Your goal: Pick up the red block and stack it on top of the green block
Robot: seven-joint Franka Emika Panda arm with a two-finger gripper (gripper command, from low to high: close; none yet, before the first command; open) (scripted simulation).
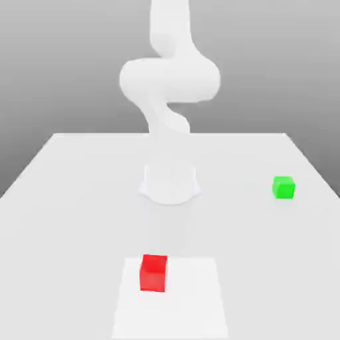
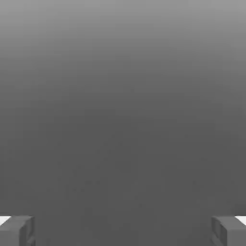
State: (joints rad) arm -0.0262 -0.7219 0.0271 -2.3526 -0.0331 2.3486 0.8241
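Nothing of the stacking is done as I see it. The red block [image 1: 153, 273] sits on the white patch [image 1: 189, 302] near the front of the tabletop [image 1: 86, 219], and the green block [image 1: 284, 188] rests well apart from it, farther back, toward the exterior view's right. My tool [image 2: 123, 231] is released, its two fingertips spread wide with nothing between them. My arm [image 1: 170, 80] rises from its base [image 1: 170, 186], behind the red block. All of it is left for me, I judge: reach the red block, close on it, lift it, carry it across to the green one, set it squarely on top and let go.

Both blocks are plain cubes with flat faces and crisp edges, evenly coloured and without any marking. They look rigid, so I expect opposite sides to give me a clean grip, and a flat top to bear a flat underside if I line them up well. The patch is four-sided, straight-edged and brighter than the smooth, pale surface around it. My own links are white and rounded, while the fingertips look grey and blocky.
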